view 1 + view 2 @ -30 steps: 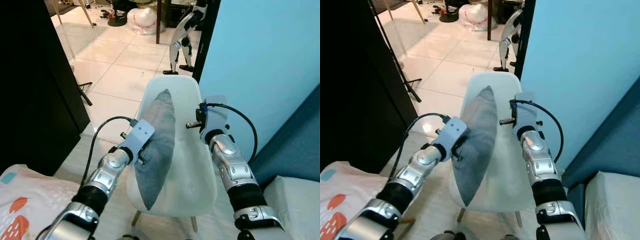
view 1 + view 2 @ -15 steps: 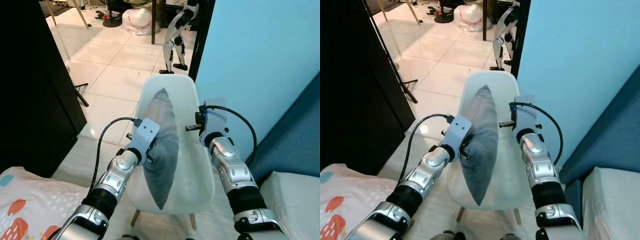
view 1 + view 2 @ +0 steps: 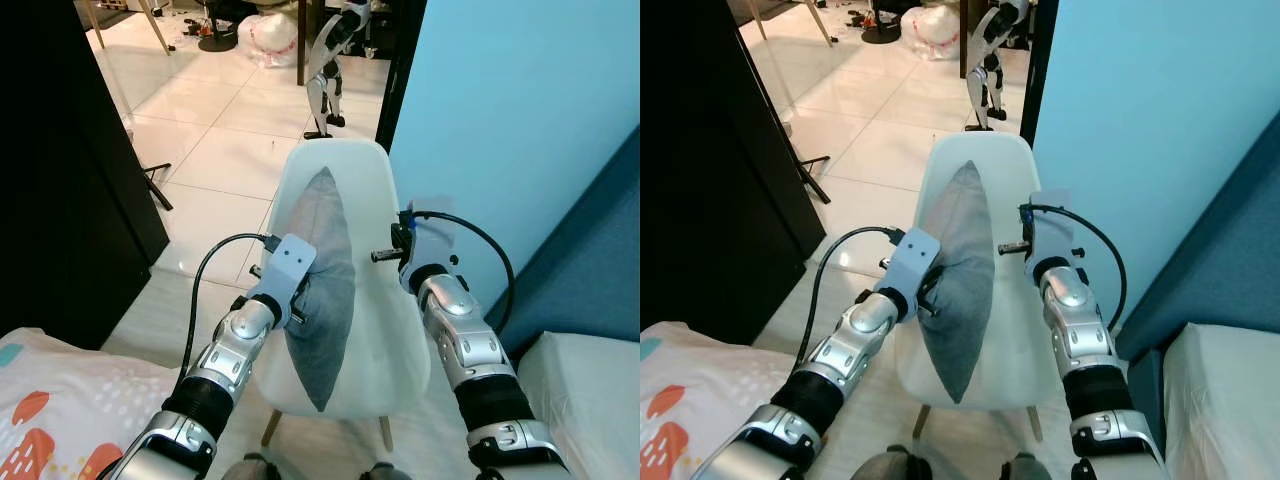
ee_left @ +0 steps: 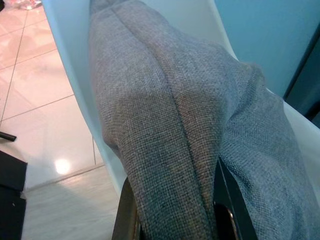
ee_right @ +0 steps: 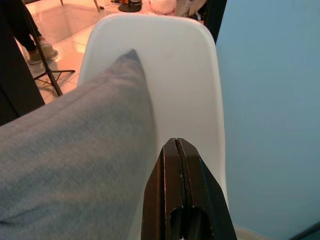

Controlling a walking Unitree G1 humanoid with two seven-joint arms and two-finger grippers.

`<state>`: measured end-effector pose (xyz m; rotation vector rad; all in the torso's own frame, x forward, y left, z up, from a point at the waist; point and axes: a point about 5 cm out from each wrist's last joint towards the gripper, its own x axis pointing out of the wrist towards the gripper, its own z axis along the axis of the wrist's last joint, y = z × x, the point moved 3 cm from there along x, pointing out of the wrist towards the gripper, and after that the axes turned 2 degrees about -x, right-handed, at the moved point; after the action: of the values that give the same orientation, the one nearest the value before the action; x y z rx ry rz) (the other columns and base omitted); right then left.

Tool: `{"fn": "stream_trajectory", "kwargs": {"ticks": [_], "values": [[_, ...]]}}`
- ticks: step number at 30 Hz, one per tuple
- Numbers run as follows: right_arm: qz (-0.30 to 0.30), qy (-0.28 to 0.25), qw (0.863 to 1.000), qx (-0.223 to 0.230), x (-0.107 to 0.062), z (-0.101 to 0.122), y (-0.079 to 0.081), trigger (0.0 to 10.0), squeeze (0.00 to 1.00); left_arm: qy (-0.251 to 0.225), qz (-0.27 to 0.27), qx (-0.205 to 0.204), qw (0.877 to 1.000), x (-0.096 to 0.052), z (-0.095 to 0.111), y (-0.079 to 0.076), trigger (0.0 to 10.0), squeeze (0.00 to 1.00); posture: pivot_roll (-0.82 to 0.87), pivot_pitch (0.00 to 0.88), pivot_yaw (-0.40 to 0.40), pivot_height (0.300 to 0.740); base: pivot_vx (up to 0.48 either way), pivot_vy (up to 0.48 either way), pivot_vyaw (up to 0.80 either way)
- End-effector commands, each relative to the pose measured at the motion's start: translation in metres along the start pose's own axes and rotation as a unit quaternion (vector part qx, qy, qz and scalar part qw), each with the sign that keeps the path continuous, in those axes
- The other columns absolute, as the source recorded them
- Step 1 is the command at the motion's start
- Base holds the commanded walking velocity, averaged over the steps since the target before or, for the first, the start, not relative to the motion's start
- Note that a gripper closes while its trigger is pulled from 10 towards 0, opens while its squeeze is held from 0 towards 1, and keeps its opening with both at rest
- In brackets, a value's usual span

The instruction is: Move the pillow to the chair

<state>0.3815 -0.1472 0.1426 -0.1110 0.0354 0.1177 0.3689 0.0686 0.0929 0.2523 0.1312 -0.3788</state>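
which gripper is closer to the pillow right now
Left. The left gripper is clamped on the grey pillow's edge, holding it upright over the white chair. The right gripper is shut and empty, beside the pillow without touching it.

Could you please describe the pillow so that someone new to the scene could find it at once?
Beside the light blue wall stands a white shell chair. On its seat a grey woven pillow stands on edge, pinched by the left gripper. It is the one grey cloth item against white plastic.
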Motion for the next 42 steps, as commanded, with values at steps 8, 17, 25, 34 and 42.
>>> {"fn": "stream_trajectory", "kwargs": {"ticks": [8,17,25,34,42], "values": [[0.004,0.012,1.0,0.003,-0.003,-0.007,0.004,10.0,0.0,-0.035,-0.004,-0.004,0.999,0.001,0.021,0.005,10.0,0.0,0.03,0.094,0.029,0.636,0.0,0.0,0.0],[-0.001,0.014,1.0,0.005,-0.004,-0.009,0.004,10.0,0.0,-0.033,0.002,-0.013,0.999,0.002,0.022,0.01,10.0,0.0,0.03,0.1,0.036,0.636,0.0,0.0,0.0],[-0.003,0.021,1.0,0.002,-0.004,-0.011,0.0,10.0,0.0,-0.026,0.004,-0.019,0.999,0.001,0.02,0.009,10.0,0.0,0.03,0.104,0.031,0.636,0.0,0.0,0.0],[-0.011,0.016,1.0,0.006,-0.004,-0.009,-0.001,10.0,0.0,-0.03,-0.002,-0.007,1.0,0.002,0.021,0.012,10.0,0.0,0.03,0.112,0.035,0.621,0.0,0.0,0.0],[-0.02,0.013,1.0,0.008,-0.005,-0.006,-0.006,10.0,0.0,-0.032,0.002,0.027,0.999,0.009,0.026,0.027,10.0,0.0,0.02,0.135,0.049,0.601,0.0,0.0,0.0]]}}
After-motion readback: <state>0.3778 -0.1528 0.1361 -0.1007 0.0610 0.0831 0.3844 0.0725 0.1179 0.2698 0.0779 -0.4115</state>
